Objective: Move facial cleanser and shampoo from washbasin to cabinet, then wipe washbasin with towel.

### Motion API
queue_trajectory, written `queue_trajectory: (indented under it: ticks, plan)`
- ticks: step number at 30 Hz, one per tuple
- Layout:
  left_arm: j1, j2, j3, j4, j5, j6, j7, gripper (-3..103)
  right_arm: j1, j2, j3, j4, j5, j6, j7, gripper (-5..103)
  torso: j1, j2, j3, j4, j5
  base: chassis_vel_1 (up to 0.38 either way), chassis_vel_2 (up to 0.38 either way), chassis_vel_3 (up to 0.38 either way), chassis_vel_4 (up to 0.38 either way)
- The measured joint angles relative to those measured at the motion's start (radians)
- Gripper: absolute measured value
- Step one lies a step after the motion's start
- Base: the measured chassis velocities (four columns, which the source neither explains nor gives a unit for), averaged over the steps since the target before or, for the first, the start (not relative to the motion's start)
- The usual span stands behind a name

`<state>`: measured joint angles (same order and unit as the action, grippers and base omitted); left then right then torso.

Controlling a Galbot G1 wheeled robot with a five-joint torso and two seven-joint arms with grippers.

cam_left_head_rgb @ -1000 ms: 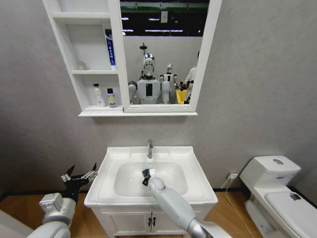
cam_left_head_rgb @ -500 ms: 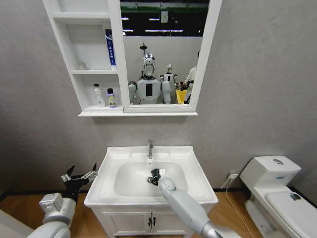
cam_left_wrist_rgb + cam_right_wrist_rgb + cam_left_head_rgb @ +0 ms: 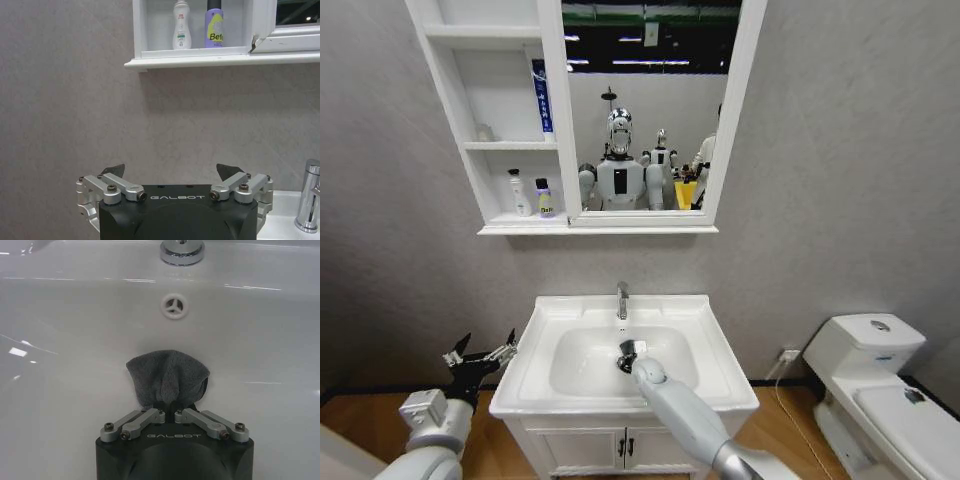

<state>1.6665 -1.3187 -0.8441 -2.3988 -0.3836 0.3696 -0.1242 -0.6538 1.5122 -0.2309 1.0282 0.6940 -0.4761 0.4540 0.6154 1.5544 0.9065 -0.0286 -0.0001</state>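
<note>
My right gripper (image 3: 628, 352) reaches down into the bowl of the white washbasin (image 3: 545, 330), just in front of the chrome tap (image 3: 622, 298). It is shut on the small dark grey towel (image 3: 167, 376), which hangs bunched from the right gripper (image 3: 170, 409) against the bowl wall (image 3: 75, 340) below the round overflow hole (image 3: 174, 306). Left of the washbasin my left gripper (image 3: 480, 357) hangs open and holds nothing; the left gripper (image 3: 172, 172) faces the grey wall. On the lowest shelf of the cabinet (image 3: 600, 229) the facial cleanser and shampoo stand side by side: a white bottle (image 3: 521, 193) and a purple black-capped bottle (image 3: 545, 198).
A blue tube (image 3: 542, 95) stands on the cabinet's middle shelf. A white toilet (image 3: 870, 380) sits at the right. The two-door vanity (image 3: 620, 450) is under the washbasin. The tap base (image 3: 182, 251) is close ahead of the towel.
My right gripper has swept the towel a little to the right across the bowl, then slightly back left. The left arm has not moved.
</note>
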Motion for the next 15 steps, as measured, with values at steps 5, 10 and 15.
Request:
queue_trajectory:
  ticks: [5, 10, 15]
  plan:
    - [0.0, 0.0, 0.0, 0.0, 0.0, 0.0, 0.0, 100, 0.005, 0.025, -0.018, -0.002, 0.003, 0.001, 0.002, 3, 0.0, 0.0, 0.0, 0.0001, 0.0, 0.0, 0.0, 0.0, 0.0]
    - [0.0, 0.0, 0.0, 0.0, 0.0, 0.0, 0.0, 100, 0.007, 0.02, -0.018, 0.003, 0.006, 0.001, 0.005, 3, 0.0, 0.0, 0.0, 0.0002, 0.0002, 0.0, 0.0, 0.0, 0.0]
    - [0.0, 0.0, 0.0, 0.0, 0.0, 0.0, 0.0, 100, -0.014, -0.027, -0.004, 0.039, 0.01, 0.0, 0.013, 3, 0.0, 0.0, 0.0, 0.0, 0.0003, 0.0, 0.0, 0.0, 0.0]
